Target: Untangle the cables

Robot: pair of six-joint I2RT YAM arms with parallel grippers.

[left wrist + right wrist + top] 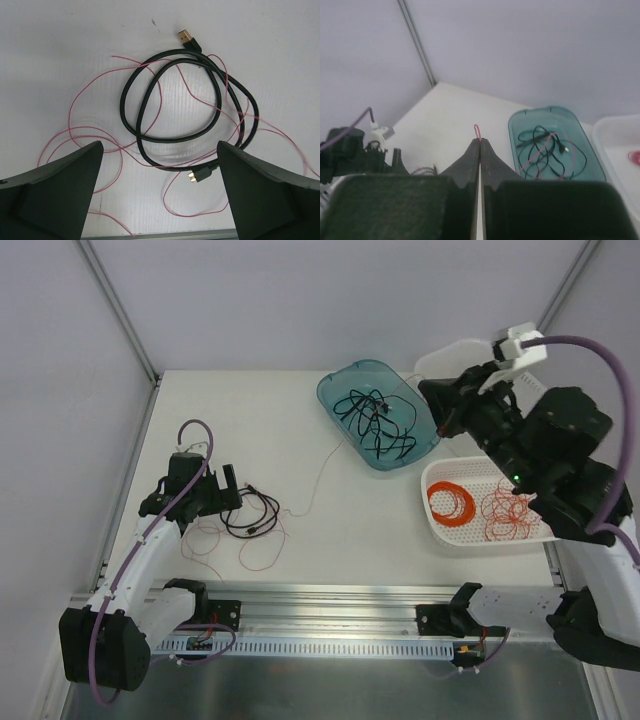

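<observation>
A black cord [121, 102] with gold-tipped plugs lies in loose loops on the table, and thin red wires [71, 107] cross over and under it. In the top view this tangle [255, 518] sits just right of my left gripper [215, 490]. My left gripper [159, 145] hangs open above it, holding nothing. My right gripper [480, 140] is shut on a red wire; a small red loop [477, 130] pokes out past the fingertips. It is raised beside the teal tray [325, 400], which holds more black cords [372, 418] and a red wire.
A white tray [436, 520] at the right holds an orange coil [452, 505] and a red wire bundle [510, 515]. A thin red wire [322, 475] trails across the table from the teal tray toward the left tangle. A metal rail runs along the near edge.
</observation>
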